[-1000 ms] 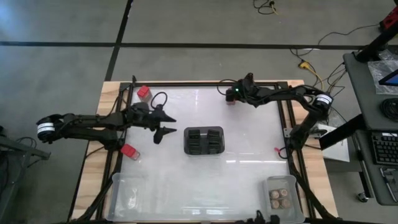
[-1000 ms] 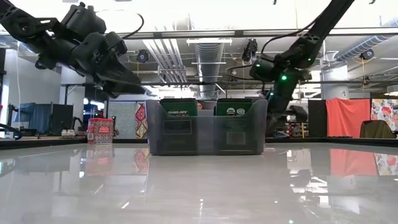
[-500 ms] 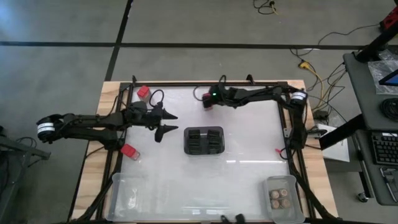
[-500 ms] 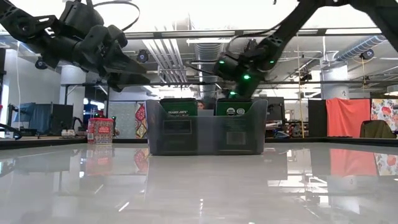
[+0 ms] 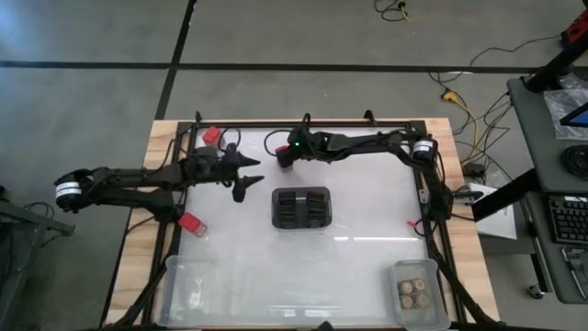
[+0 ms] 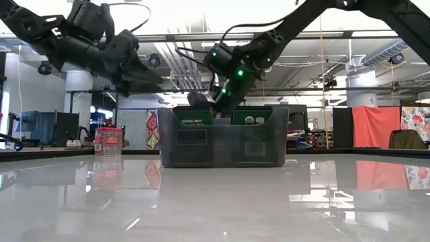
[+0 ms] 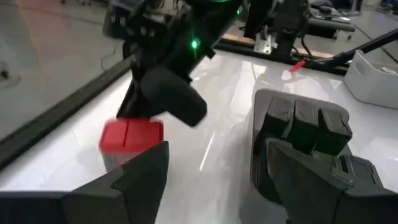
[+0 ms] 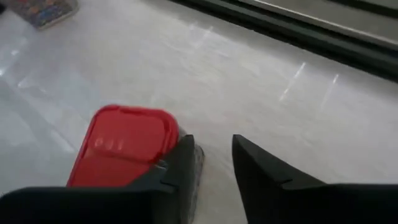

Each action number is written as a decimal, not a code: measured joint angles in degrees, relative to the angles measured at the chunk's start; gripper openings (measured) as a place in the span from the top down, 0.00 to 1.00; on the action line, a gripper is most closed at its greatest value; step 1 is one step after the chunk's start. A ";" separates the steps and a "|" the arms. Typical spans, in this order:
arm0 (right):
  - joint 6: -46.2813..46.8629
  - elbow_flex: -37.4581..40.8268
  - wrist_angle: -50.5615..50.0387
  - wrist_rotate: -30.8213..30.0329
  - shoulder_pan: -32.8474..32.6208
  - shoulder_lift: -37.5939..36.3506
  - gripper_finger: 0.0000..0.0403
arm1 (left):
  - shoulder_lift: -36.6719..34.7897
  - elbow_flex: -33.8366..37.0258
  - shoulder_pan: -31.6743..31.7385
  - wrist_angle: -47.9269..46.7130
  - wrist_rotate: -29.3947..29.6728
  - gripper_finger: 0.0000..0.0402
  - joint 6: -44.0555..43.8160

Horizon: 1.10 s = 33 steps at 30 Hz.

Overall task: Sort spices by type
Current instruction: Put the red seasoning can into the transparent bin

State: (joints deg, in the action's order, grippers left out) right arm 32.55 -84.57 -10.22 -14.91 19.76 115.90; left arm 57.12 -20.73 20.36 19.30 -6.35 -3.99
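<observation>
High view, right claw (image 5: pixel 283 162) moved leftward, red spice (image 5: pixel 286 159) alongside

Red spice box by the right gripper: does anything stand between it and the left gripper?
No: the right gripper hangs right over the red spice box, its dark fingers on the far side from the left gripper. Nothing shows between them.
</observation>
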 joint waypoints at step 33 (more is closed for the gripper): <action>12.25 17.79 -39.17 -28.35 -33.85 -41.75 0.24 | 46.93 -62.52 3.54 -67.40 8.27 0.30 54.01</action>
State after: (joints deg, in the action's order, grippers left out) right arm 44.81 -66.77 -49.39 -43.26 -14.10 74.15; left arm 104.05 -83.25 23.90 -48.11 1.92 50.02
